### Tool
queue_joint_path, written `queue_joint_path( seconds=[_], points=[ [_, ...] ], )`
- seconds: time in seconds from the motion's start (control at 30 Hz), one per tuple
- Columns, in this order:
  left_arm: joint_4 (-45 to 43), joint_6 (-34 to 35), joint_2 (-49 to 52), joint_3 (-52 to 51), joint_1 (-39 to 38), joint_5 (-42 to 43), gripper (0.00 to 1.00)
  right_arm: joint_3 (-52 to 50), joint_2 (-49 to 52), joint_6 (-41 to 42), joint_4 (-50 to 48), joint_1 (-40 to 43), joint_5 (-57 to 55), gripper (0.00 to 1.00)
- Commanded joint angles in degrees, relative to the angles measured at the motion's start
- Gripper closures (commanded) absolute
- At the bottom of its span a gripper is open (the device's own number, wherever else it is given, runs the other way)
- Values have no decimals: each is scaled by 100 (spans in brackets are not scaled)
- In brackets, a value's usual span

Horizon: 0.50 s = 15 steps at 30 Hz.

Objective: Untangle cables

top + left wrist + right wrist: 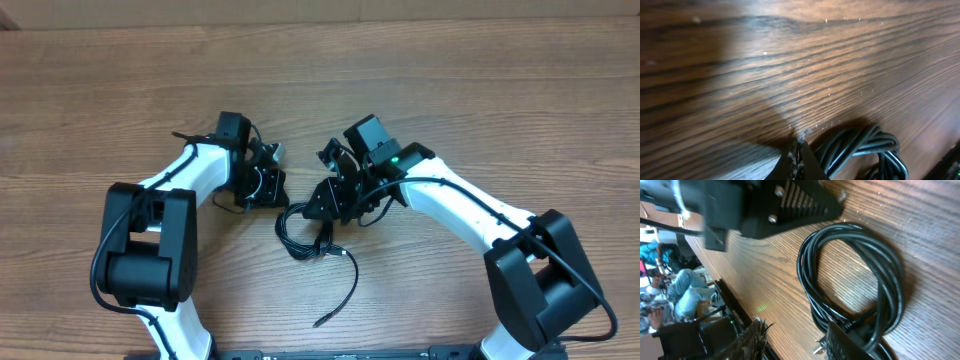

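The cables [300, 238] are thin black cords coiled in a loop on the wooden table, and one loose end trails toward the front [338, 300]. In the left wrist view the coil [860, 147] lies just right of my left gripper [800, 146]. Its jaws are pressed together with nothing between them. My left gripper [272, 190] sits at the coil's upper left. In the right wrist view the coil [852, 275] is a big loop. My right gripper [795, 325] stands open, one finger [845, 342] against the coil's strands and a silver-tipped plug [819, 347] beside it.
The left gripper's black body [780, 205] hangs just above the coil in the right wrist view. Bare wood table [450, 80] stretches behind both arms. The table's front edge and the arm bases [150, 270] are near.
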<state>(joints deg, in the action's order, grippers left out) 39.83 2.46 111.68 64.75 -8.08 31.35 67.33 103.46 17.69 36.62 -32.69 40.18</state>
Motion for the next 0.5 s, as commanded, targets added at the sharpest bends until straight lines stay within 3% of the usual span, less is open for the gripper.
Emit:
queue_joint_path(
  seconds=[0.0, 0.13, 0.3, 0.47],
  points=[
    [81, -337, 79, 153, 214, 415, 96, -166, -46, 433, -210, -157, 83, 63],
    [201, -507, 79, 153, 435, 802, 94, -350, -46, 988, -603, -269, 79, 69],
    [431, -723, 79, 153, 472, 852, 67, -555, -46, 1534, -1008, -490, -289, 70],
    [542, -719, 83, 146, 332, 649, 63, -782, -46, 1843, -1423, -675, -664, 70]
  ],
)
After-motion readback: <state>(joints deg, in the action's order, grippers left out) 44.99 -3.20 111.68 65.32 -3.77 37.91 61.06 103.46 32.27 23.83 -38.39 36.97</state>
